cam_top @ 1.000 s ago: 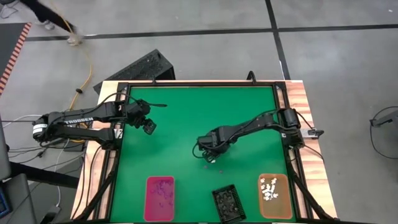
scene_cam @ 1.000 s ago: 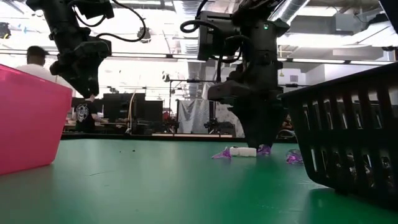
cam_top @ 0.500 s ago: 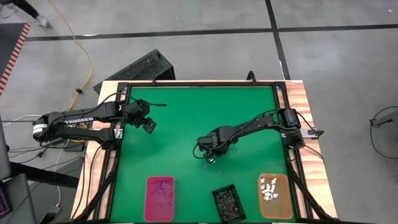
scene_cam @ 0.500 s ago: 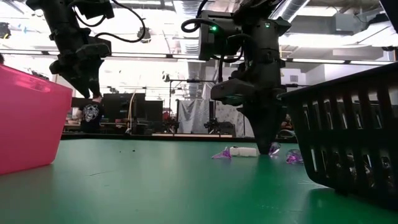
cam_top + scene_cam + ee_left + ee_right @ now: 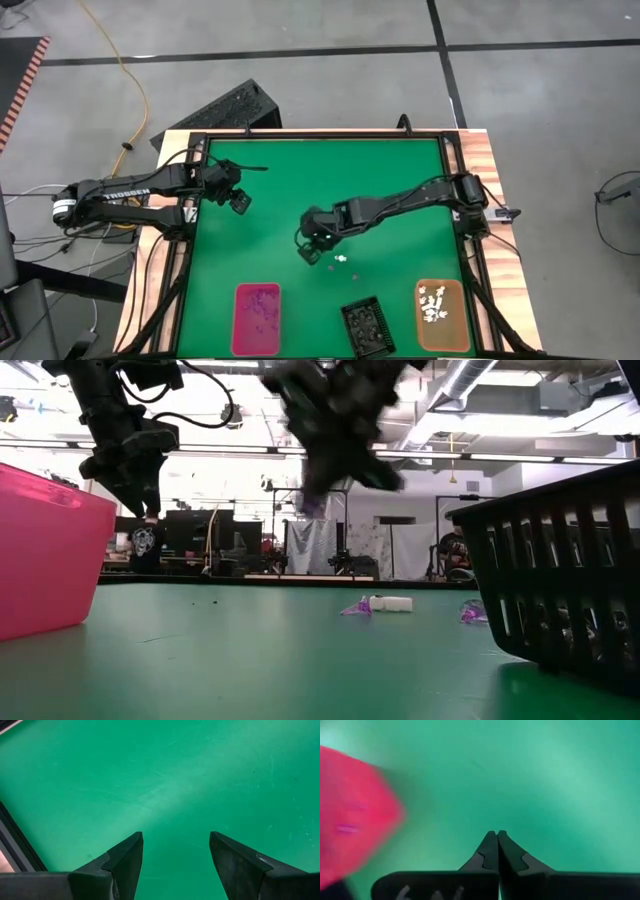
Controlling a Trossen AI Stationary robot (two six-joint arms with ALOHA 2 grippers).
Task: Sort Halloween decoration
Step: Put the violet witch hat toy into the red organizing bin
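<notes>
Pressed together, tip to tip, on the right gripper [image 5: 496,838]; possibly a purple speck pinched between them, as a purple blur in the low view hints, but too small to confirm. Hangs above the green mat [image 5: 320,180] just left of centre in the high view, aimed toward the pink tray [image 5: 257,319] at seven o'clock of it. Remaining loose trinkets [image 5: 341,261] on the mat close by at four o'clock of the gripper: a white one and purple ones, seen in the low view [image 5: 389,604]. Black basket [image 5: 364,327] at five o'clock, orange tray [image 5: 441,315] with white pieces farther right.

To do this carry well: keep the pinch firm, travel high enough to clear the tray wall, stop squarely over the pink tray before letting go, release low so nothing bounces out.

Spread wide and empty on the left gripper [image 5: 175,860], parked over bare mat at ten o'clock of the table centre.

Against a second ago: right gripper then down at the trinket cluster with fingers apart, now closed, lifted and shifted left toward the pink tray; left arm unchanged.
</notes>
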